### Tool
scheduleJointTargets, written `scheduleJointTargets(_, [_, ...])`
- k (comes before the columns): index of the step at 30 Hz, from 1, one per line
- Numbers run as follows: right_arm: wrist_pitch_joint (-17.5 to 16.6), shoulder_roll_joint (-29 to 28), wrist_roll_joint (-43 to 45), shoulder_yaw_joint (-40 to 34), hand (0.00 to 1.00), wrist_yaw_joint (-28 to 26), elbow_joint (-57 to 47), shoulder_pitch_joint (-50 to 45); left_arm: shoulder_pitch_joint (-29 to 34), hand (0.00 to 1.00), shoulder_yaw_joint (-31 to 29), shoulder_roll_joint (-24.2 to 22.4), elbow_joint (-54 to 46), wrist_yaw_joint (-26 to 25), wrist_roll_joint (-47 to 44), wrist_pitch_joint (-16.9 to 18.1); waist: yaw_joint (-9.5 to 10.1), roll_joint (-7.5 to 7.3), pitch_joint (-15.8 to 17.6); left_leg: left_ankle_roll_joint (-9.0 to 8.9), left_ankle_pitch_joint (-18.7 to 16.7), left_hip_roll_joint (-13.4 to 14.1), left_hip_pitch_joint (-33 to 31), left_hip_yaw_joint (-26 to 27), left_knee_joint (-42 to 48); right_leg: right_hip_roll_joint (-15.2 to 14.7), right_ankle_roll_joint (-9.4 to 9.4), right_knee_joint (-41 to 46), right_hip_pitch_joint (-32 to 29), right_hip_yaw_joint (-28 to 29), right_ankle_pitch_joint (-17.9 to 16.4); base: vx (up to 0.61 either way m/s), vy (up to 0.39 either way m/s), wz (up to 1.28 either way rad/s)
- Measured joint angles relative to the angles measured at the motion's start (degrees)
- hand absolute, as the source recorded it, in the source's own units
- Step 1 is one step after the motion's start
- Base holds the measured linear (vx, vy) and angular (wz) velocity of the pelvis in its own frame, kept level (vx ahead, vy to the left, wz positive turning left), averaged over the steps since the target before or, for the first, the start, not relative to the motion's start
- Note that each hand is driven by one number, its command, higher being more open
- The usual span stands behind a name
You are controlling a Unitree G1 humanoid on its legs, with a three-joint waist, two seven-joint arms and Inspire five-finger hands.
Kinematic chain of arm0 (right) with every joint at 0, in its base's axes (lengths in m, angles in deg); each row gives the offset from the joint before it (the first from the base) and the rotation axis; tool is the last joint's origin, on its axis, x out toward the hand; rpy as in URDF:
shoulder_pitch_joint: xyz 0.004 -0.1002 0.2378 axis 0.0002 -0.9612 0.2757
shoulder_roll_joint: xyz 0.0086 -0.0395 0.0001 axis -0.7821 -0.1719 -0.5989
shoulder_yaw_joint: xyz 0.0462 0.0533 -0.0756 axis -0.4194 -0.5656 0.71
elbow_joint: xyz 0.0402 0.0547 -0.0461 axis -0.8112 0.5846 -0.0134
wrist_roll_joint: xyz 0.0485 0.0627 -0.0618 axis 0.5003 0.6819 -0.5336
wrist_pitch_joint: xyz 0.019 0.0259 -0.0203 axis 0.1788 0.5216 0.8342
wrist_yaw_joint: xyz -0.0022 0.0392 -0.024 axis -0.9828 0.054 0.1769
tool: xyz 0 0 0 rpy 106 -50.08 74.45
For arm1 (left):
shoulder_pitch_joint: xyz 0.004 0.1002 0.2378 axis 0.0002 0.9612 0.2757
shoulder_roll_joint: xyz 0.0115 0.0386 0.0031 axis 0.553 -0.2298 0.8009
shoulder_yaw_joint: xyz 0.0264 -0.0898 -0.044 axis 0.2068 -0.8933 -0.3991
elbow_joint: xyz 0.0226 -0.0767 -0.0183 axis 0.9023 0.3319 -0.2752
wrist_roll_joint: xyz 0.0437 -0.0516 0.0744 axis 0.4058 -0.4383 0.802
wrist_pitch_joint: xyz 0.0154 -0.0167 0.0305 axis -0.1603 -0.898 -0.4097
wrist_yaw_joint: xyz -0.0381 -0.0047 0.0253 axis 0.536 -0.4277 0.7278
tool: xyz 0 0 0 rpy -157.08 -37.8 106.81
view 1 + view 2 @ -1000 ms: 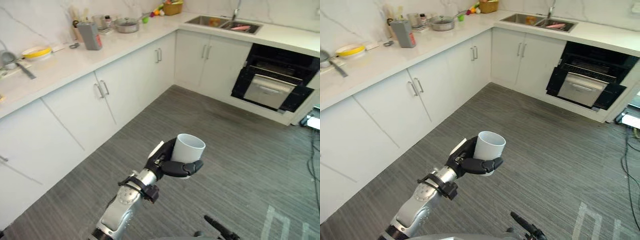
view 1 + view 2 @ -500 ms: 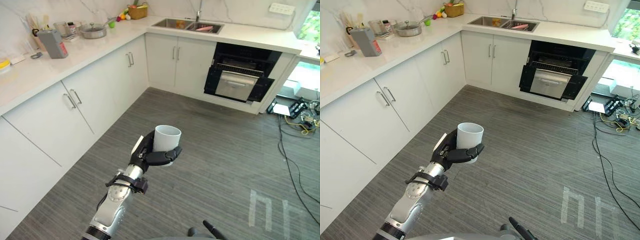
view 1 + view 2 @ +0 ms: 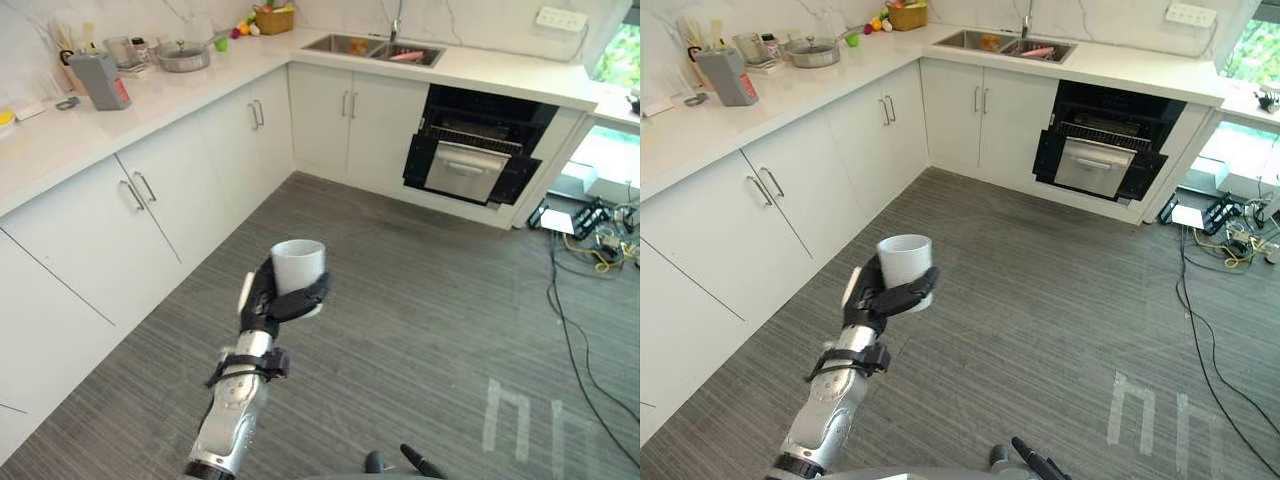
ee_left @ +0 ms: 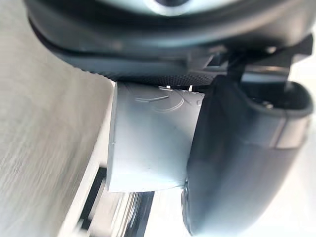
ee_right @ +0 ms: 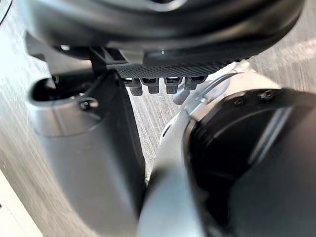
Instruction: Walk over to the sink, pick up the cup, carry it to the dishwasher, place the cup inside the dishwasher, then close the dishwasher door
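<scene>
The view had swung toward the open dishwasher [image 3: 472, 150]; the left hand [image 3: 262, 300] stayed curled round the upright white cup [image 3: 297, 270], so the carry looked about half done

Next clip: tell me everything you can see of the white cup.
The cup is white, cylindrical, marked with raised curved lines, with no handle showing; plastic or ceramic by its look. It is upright, mouth up, and what shows of its inside looks empty. The left hand holds it in the air over the grey floor, fingers curled round its lower half. Nothing else touches it. The open dishwasher lies across the room.
</scene>
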Motion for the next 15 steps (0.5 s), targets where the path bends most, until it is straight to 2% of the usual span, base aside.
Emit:
scheduleJointTargets(1, [-0.04, 0.17, -1.02, -0.62, 1.0, 0.38, -0.04, 0.48, 0.0, 0.0, -0.57, 0.0, 0.83, -0.1, -1.02, -0.04, 0.46, -0.24, 0.15, 0.62, -0.41, -0.76, -0.52, -0.29, 0.17, -0.54, 0.03, 1.05, -0.89, 0.12, -0.47, -0.02, 0.051, 0.15])
scheduleJointTargets(2, [-0.3, 0.8, -1.91, -1.89, 1.0, 1.75, 0.21, 1.87, -0.74, 0.0, -0.88, -0.55, 2.03, -0.04, -2.44, -0.83, 1.67, 1.15, 0.68, 2.77, -2.15, -2.0, -1.05, -0.9, -0.76, -2.44, -1.18, 9.49, -3.13, -1.52, -4.15, -0.05, 0.035, 0.29])
scheduleJointTargets(3, [-0.45, 0.3, -0.84, -4.21, 1.0, 2.7, -0.08, 3.08, -0.67, 0.0, -1.23, -0.56, 2.31, 0.19, -3.47, -1.11, 1.67, -1.24, 3.0, 2.81, -2.94, -4.79, 1.2, -1.72, -0.45, -11.2, -5.15, 34.64, -8.51, -5.45, -8.63, -0.05, 0.046, 0.43])
scheduleJointTargets(4, [-0.93, -0.08, -0.71, -5.15, 1.0, 2.87, -1.09, 2.76, -0.05, 0.0, -1.29, -0.39, 2.5, 0.18, -4.03, -1.67, 1.48, -2.75, 3.64, 3.0, -3.42, -6.51, 2.69, -2.37, -0.77, -14.7, -7.14, 39.44, -9.42, -6.29, -7.08, -0.02, 0.049, 0.81])
scheduleJointTargets(5, [-1.99, -0.52, -0.91, -5.64, 1.0, 4.07, -1.85, 2.22, 0.85, 0.0, -0.32, -0.07, 2.75, 0.13, -4.03, -3.56, 1.28, -3.2, 3.01, 3.25, -3.37, -8.56, 4.19, -4.86, -2.53, -16.71, -5.96, 44.03, -10.09, -4.2, -4.02, 0.05, 0.069, 0.96])
scheduleJointTargets(6, [-2.56, -0.43, -0.93, -5.63, 1.0, 5.21, -1.33, 2.02, 0.9, 0.0, 1.77, 0.51, 2.61, 0.21, -3.9, -4.2, 0.73, -3.46, 2.76, 3.77, -3.2, -10.36, 5.41, -6.88, -2.77, -16.29, -4.39, 45.57, -10.9, -1.02, -1.25, 0.13, 0.099, 1.31])
scheduleJointTargets(7, [-3.87, 0.41, -0.92, -5.38, 1.0, 5.49, -2.1, 1.86, 1.18, 0.0, 3.74, 0.05, 1.37, 0.2, -3.86, -4.27, 0.09, -2.05, 3.02, 4.9, -3.73, -10.73, 4.98, -7.53, 0.49, -16.15, -1.49, 49.31, -13.15, 1.96, 4.88, 0.22, 0.151, 1.11])
scheduleJointTargets(8, [-4.86, 0.46, -0.89, -5.88, 1.0, 5.77, -3.12, 1.8, 1.39, 0.0, 4.62, -0.45, 0.44, 0.31, -3.86, -4.06, -0.08, -0.96, 3.53, 6.12, -5.42, -10.62, 7.11, -8.02, -1.83, -15.3, -0.5, 52.03, -14.44, 3.93, 5.21, 0.23, 0.14, 0.77])
scheduleJointTargets(9, [-5.15, -0.62, -0.87, -5.65, 1.0, 6.22, -4.99, 1.56, 1.37, 0.0, 4.81, -0.1, 0.35, 0.16, -3.88, -4.34, -0.23, -0.41, 4.08, 6.44, -5.57, -10.53, 8.53, -8.81, -2.45, -13.24, -0.55, 49.52, -15.06, 4.4, -3.63, 0.17, 0.11, 0.34])
scheduleJointTargets(10, [-5.24, -1.07, -0.86, -5.27, 1.0, 6.29, -5.81, 1.42, 1.24, 0.0, 4.9, -0.01, 0.28, 0.13, -3.91, -4.57, -0.47, 0.0, 3.95, 6.36, -6.04, -10.01, 8.69, -9.23, -2.45, -11.9, -0.5, 45.59, -15.24, 3.84, -5.73, 0.15, 0.017, 0.28])
scheduleJointTargets(11, [-5.22, -2.07, -0.76, -4.95, 1.0, 6.37, -6.24, 1.31, 0.94, 0.0, 4.93, 0.2, -0.11, 0.14, -3.98, -4.79, -1.21, 0.2, 3.95, 6.12, -6.39, -9.5, 9.06, -10.05, -2.75, -8.76, 0.1, 32.62, -15.06, 2.49, -6.85, 0.15, -0.023, 0.29])
scheduleJointTargets(12, [-5.17, -2.54, -0.69, -4.91, 1.0, 6.4, -6.27, 1.31, 0.74, 0.0, 4.93, 0.42, -0.43, 0.16, -4.03, -4.96, -1.28, 0.27, 3.97, 5.91, -6.53, -9.31, 9.29, -10.17, -2.99, -7.15, 1.2, 24.51, -14.64, 2.02, -5.8, 0.24, -0.068, 0.28])
scheduleJointTargets(13, [-5.09, -3.27, -0.6, -4.06, 1.0, 6.52, -6.28, 1.29, 0.31, 0.0, 5.21, 1.13, -0.96, 0.31, -4.31, -5.23, -1.0, -0.54, 4.12, 4.79, -6.19, -9.62, 10.71, -10.12, -4.1, -4.96, 3.74, 7.9, -12.9, 0.23, -1.23, 0.31, -0.108, 0.15])
scheduleJointTargets(14, [-5.11, -3.74, -0.39, -3.74, 1.0, 6.5, -6.25, 1.06, 0.29, 0.0, 5.04, 1.48, -1.07, 0.46, -4.66, -5.35, -0.96, -1.38, 4.3, 4.1, -6.37, -10.57, 11.94, -10.19, -5.04, -4.76, 4.28, 1.67, -12.94, -1.3, 1.1, 0.44, -0.144, 0.26])
scheduleJointTargets(15, [-5.14, -3.73, 0.01, -3.74, 1.0, 6.73, -6.17, 1.06, 0.43, 0.0, 4.93, 1.45, -0.87, 0.86, -5.02, -6.07, -1.59, -1.57, 4.5, 3.13, -7.02, -10.7, 13.96, -10.73, -5.67, -4.41, 1.57, 1.2, -12.44, -1.32, 6.16, 0.53, -0.14, 0.22])
